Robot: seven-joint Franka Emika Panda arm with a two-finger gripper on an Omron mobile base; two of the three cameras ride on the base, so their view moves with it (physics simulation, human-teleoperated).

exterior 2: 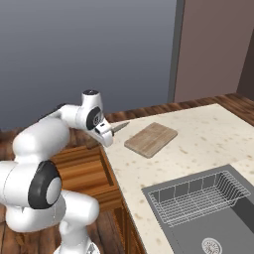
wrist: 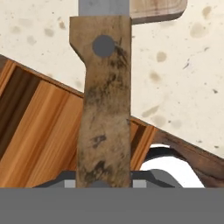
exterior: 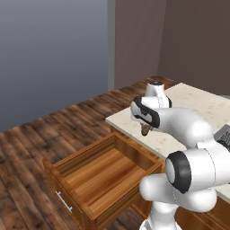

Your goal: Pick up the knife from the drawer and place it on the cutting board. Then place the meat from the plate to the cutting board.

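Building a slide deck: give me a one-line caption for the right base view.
Gripper carries the knife over the counter edge toward the cutting board.

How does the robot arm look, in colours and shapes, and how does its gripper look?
The arm is glossy white, built of rounded, bulbous segments joined by dark black bands at the joints. One joint ends in a round dark cap. The gripper is white with black trim. No cables or markings show.
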